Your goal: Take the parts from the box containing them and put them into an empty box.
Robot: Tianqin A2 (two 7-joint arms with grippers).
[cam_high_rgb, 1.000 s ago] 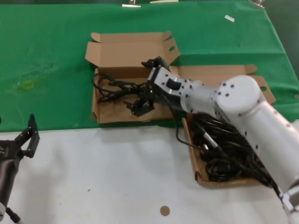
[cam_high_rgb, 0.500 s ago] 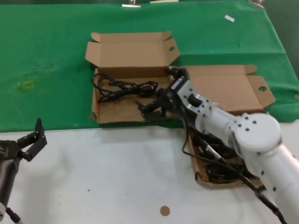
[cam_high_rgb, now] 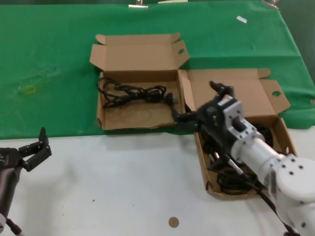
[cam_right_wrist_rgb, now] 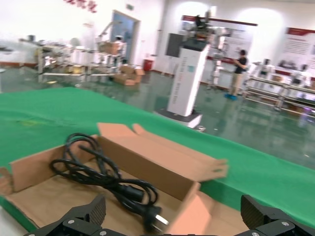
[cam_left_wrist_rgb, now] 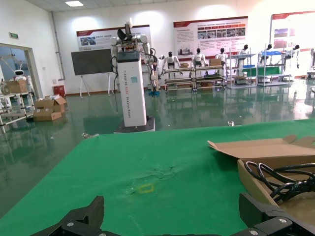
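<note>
The squarish box (cam_high_rgb: 123, 118), just beyond the right gripper's (cam_high_rgb: 189, 121) spread, empty jaws, already holds one coiled cord (cam_high_rgb: 130, 92). The wider source box (cam_high_rgb: 275, 96) lies under and behind that gripper's wrist, with a tangle of cords (cam_high_rgb: 231, 177) left in it. So the job looks barely begun: one part moved, most to go. The left gripper (cam_high_rgb: 30, 151) waits well off to the side, jaws apart and holding nothing.

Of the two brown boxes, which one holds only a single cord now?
The squarer box on the robot's left, resting on the green cloth, holds one loose cord. The wider box under the right end effector is packed with many coiled cords.
</note>
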